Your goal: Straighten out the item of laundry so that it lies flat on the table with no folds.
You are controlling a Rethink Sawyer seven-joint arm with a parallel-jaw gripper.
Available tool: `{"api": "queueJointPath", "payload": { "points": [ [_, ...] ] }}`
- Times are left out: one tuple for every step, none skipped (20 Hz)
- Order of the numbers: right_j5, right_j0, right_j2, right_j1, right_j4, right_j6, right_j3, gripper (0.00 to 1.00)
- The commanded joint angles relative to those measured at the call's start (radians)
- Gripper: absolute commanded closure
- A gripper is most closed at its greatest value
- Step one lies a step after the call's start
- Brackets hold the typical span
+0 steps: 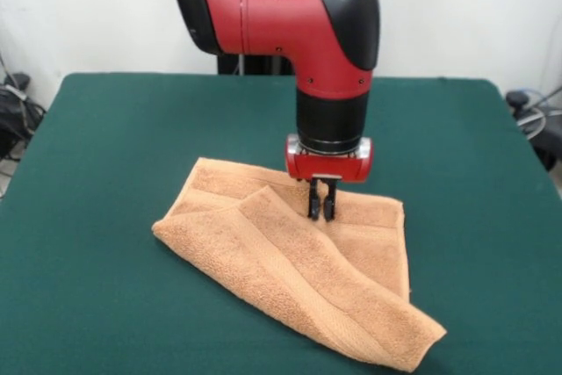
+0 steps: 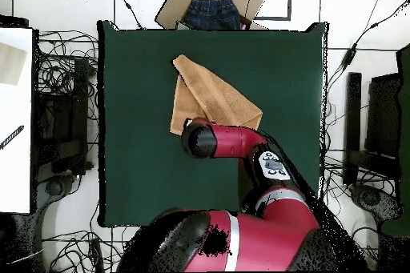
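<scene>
The orange-brown towel (image 1: 299,270) lies folded on the green desk (image 1: 105,173), near the middle, one flap doubled diagonally over the rest and a corner jutting toward the front right. The red arm (image 1: 299,15) hangs above it, its black fingers (image 1: 320,206) drawn close together at the fold's ridge, touching the cloth; whether they pinch it I cannot tell.

An open cardboard box (image 2: 210,4) sits on the floor just beyond the table's front edge, holding folded blue denim (image 2: 211,14). Black cables (image 2: 60,78) lie tangled on the floor along both sides.
</scene>
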Motion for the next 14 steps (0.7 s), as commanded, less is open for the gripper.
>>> {"api": "queueJointPath", "payload": {
  "points": [
    [-0.127, -0.007, 0.074, 0.142, -0.070, 0.071, -0.005, 1.00],
    [-0.128, -0.008, 0.075, 0.142, -0.071, 0.071, -0.005, 1.00],
    [-0.130, -0.009, 0.075, 0.142, -0.071, 0.071, -0.005, 1.00],
    [-0.125, -0.009, 0.075, 0.142, -0.067, 0.073, -0.005, 1.00],
    [-0.120, -0.008, 0.075, 0.142, -0.064, 0.075, -0.004, 1.00],
    [-0.103, -0.009, 0.077, 0.140, -0.053, 0.078, -0.002, 1.00],
    [-0.102, -0.007, 0.074, 0.133, -0.051, 0.083, 0.004, 1.00],
    [-0.084, -0.003, 0.069, 0.110, -0.046, 0.087, 0.023, 1.00],
    [-0.066, 0.002, 0.064, 0.087, -0.041, 0.090, 0.042, 1.00],
    [-0.055, 0.004, 0.061, 0.067, -0.039, 0.093, 0.058, 1.00],
    [-0.044, 0.006, 0.058, 0.047, -0.036, 0.096, 0.075, 1.00],
    [-0.022, 0.011, 0.052, 0.003, -0.032, 0.102, 0.111, 1.00],
    [0.009, 0.013, 0.050, -0.043, -0.024, 0.105, 0.147, 1.00],
    [0.045, 0.015, 0.048, -0.089, -0.015, 0.105, 0.179, 1.00]
  ]
}}
